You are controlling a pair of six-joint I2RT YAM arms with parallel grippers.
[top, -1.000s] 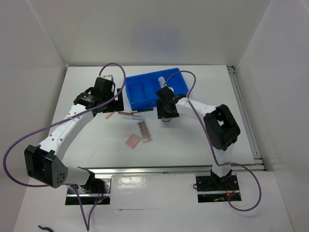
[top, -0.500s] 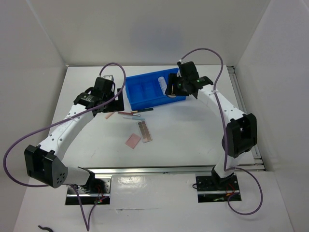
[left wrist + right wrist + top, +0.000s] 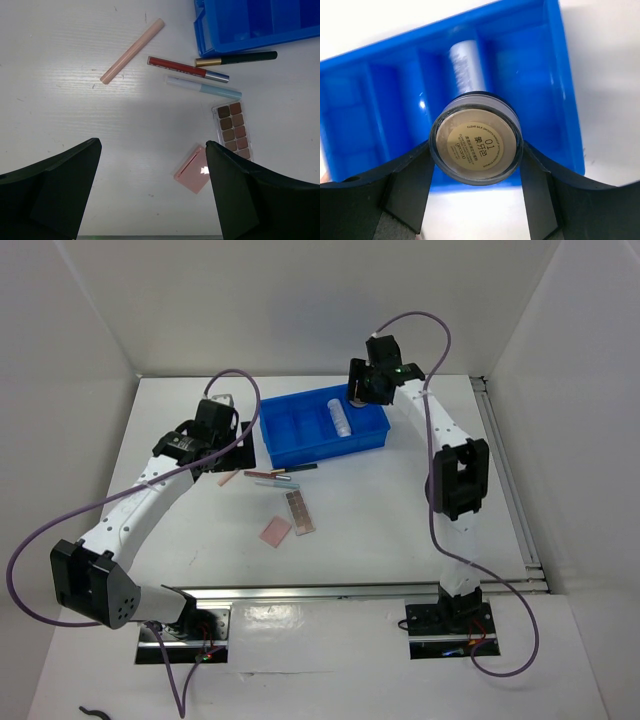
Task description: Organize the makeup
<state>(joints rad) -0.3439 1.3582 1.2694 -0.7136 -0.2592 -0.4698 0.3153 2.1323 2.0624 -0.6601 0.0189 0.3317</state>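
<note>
While right gripper (image 3: 362,392) is clamped on the round beige compact (image 3: 476,141) above the blue tray (image 3: 561,75), left gripper (image 3: 152,147) hangs fingers apart left of tray, with pencils (image 3: 187,68), brown palette (image 3: 234,131) and pink square (image 3: 194,169) outside it.

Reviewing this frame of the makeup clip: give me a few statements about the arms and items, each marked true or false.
1. The right tool is shut on the round beige compact, above the blue tray. True.
2. The clear-white tube lies on the table. False: it lies inside a compartment of the blue tray.
3. The left tool grips one of the pencils. False: it is open and holds nothing; the pencils lie on the table.
4. The long brown palette and the pink square lie on the table, outside the blue tray. True.
</note>
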